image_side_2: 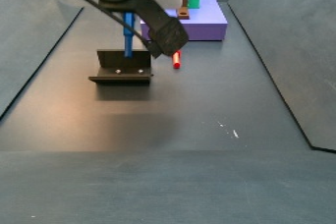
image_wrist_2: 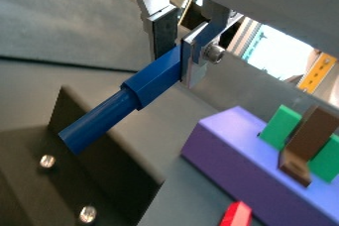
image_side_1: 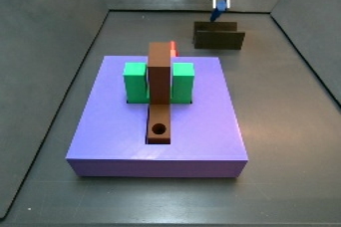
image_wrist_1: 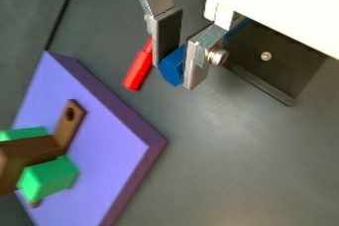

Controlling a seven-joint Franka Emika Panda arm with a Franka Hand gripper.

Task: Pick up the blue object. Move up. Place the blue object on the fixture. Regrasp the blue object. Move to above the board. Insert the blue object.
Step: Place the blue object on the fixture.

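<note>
Wrist views: my gripper [image_wrist_2: 188, 49] pinches the blue object [image_wrist_2: 130, 96] between its pads.
Its far end hangs above the fixture [image_wrist_2: 54, 161]; a small red piece [image_wrist_1: 137, 68] lies nearby, the board [image_side_1: 94, 131] well apart. I read no writing.

No text, label, brand, number or sign can be read in any view. The lavender-purple slab board [image_side_1: 160, 121], the thin bright-blue stick [image_wrist_2: 126, 99], the dark L-shaped metal fixture [image_side_2: 125, 69] and the silver two-finger gripper [image_wrist_1: 176, 50], which stands above that fixture at about twelve o'clock from the board in a side view, all show plain, unmarked surfaces.
</note>
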